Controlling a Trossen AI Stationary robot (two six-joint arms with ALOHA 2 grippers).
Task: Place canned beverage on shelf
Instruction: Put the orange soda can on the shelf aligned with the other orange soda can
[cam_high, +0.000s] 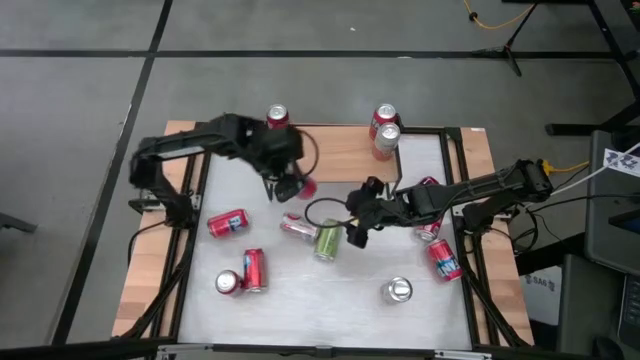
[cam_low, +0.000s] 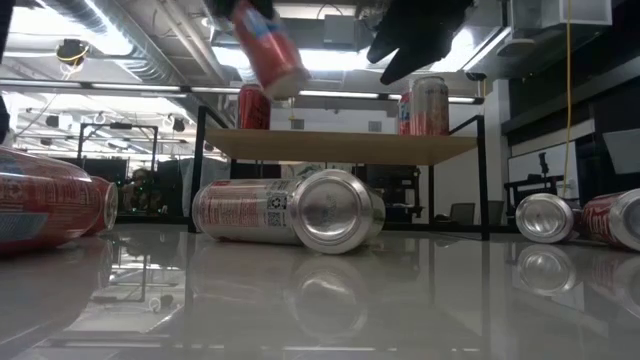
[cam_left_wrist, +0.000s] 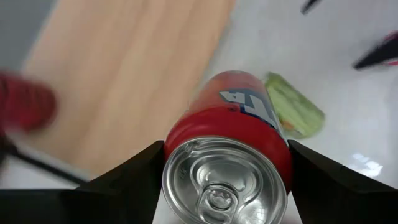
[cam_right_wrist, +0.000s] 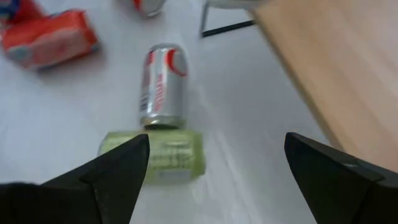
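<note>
- We see the left gripper (cam_high: 292, 186) raised over the near edge of the low light-wood shelf on thin black legs (cam_high: 335, 140), holding a red aluminium drink can (cam_left_wrist: 231, 140) between its two dark fingers (cam_left_wrist: 127, 177).
- In the left wrist view the held can's silver top with its pull tab faces the camera, and the shelf's plank lies beyond it.
- In the low view the same red can (cam_low: 268, 50) hangs tilted in the air, above the shelf's top (cam_low: 340, 146) and toward its left end.
- Three cans already stand upright on the shelf: one red can near its left end (cam_high: 277, 117), and two close together toward its right end, a red one (cam_high: 384, 117) and a silver-topped one (cam_high: 388, 139) just nearer.
- The right gripper (cam_high: 357, 222) hovers over the middle of the white worktop (cam_high: 330, 290), its fingers spread wide with nothing between them.
- Just beside it a green can (cam_high: 327, 240) lies on its side, touching a silver-and-red can (cam_high: 297, 227) that also lies flat.
- More red cans lie scattered on the worktop: one at the left (cam_high: 228, 222), two at the near left (cam_high: 243, 275), and one at the near right (cam_high: 444, 258).
- A silver can (cam_high: 398, 291) stands upright toward the near right.
</note>
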